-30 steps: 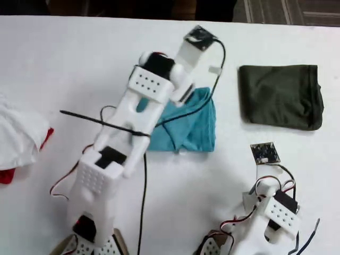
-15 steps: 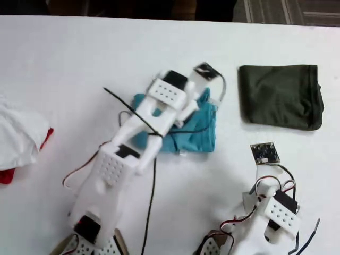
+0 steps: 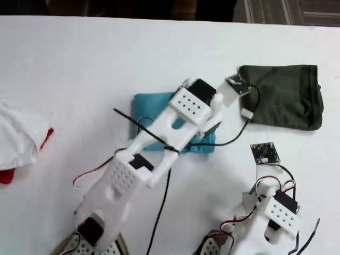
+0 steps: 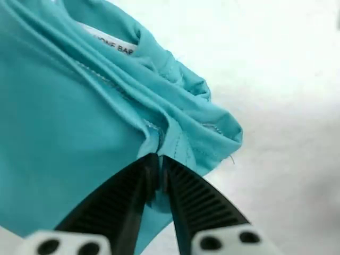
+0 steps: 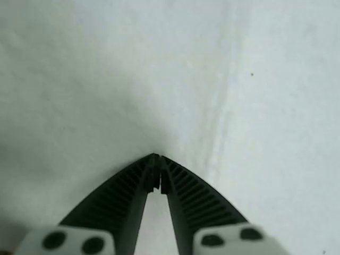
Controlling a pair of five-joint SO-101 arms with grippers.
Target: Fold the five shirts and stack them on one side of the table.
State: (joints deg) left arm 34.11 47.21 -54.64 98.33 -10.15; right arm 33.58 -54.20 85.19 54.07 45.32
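Big white table (image 3: 74,58), cloth laid out flat on it. The left arm (image 3: 143,159) is stretched diagonally right across the teal shirt (image 3: 151,104), so a good chunk of that shirt is covered in the high view. The dark green shirt (image 3: 281,95) is laid folded off to the right of the teal shirt, near it but apart (a strip of bare table is seen between them). The teal shirt itself is folded into a rough rectangle about mid-table. A crumpled white shirt (image 3: 16,133) is parked well to the left of the teal one, cut off by the picture's edge. The right arm (image 3: 271,210) is tucked up on the near side, to the right of the teal shirt and well apart from it. A bit of red shirt (image 3: 6,175) is seen peeking out from beneath the white one, so also far left of the teal.

In the left wrist view, the left gripper (image 4: 158,162) is clenched on a bunched fold at the teal shirt's edge, with fabric pinched right at the tips. The right gripper (image 5: 157,170) is pressed closed on itself over bare tabletop, away from the teal shirt.
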